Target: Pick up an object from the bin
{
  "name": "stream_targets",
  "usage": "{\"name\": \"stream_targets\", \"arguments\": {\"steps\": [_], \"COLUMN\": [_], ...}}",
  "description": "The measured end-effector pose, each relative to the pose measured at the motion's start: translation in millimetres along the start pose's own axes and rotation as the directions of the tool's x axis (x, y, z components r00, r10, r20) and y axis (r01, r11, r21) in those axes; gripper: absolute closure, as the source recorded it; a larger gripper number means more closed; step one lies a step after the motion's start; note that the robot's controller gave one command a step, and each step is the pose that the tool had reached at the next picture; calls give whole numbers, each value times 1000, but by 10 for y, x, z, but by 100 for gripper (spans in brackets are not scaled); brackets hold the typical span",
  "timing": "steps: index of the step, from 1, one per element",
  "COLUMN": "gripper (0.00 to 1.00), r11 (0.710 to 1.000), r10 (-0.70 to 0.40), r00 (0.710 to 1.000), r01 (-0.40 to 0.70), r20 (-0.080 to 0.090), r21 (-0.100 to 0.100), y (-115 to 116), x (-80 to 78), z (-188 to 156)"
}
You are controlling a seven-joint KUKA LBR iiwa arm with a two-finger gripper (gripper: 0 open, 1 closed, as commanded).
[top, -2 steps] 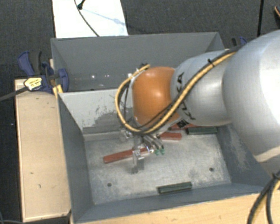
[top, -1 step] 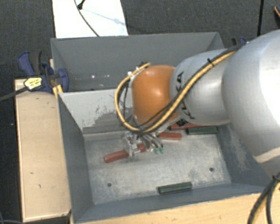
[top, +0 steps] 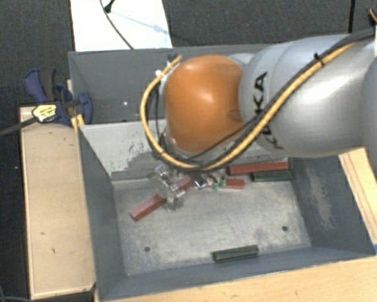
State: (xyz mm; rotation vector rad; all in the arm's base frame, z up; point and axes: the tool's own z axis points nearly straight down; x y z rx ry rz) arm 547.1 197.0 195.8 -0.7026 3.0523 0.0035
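The gripper (top: 170, 187) sits low in the far left of the bin (top: 101, 208), seemingly touching the right end of a reddish-brown stick (top: 146, 209). I cannot tell whether it is clenched or released. It should straddle the stick squarely across its width, then lift straight up.

Red-brown bar (top: 147, 208), flat on bin (top: 248, 224) floor, tilted, left of centre, right end by pincer (top: 172, 190).

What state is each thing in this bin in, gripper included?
red-brown bar: lying flat, slanted
gripper: low over the red-brown bar's right end
red bar: flat along the bin's back wall
dark bar: flat, beside the red bar
dark green bar: flat by the front wall
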Motion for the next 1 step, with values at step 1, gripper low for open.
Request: {"name": "stream_targets", "arguments": {"steps": [1], "gripper": [100], "r11": [975], "r10": [-224], "r00": [975], "r01": [224], "r20": [1], "r21": [-1], "y": [382], "x": [-354], "z": [-825]}}
